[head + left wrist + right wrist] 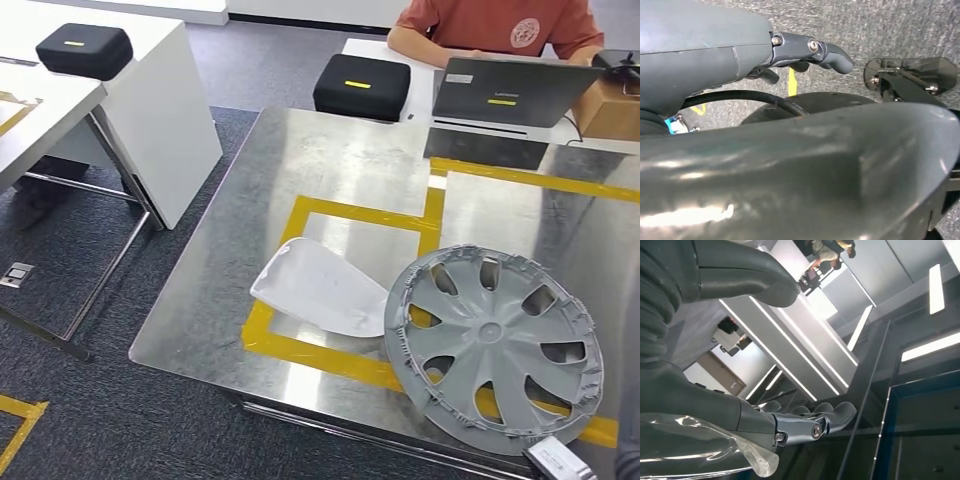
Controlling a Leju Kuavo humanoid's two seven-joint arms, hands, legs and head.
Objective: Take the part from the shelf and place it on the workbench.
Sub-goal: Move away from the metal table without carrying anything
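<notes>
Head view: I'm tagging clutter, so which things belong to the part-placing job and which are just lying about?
Job: workbench, grey wheel cover, white panel.
Lying about: laptop, black case beside it, black case on the white table.

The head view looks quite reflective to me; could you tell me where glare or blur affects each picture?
Head view: the steel workbench mirrors overhead light in pale patches, while the hubcap stays sharp. Left wrist view: a close grey surface is blurred, with a bright highlight. Right wrist view: ceiling light strips glare white.
</notes>
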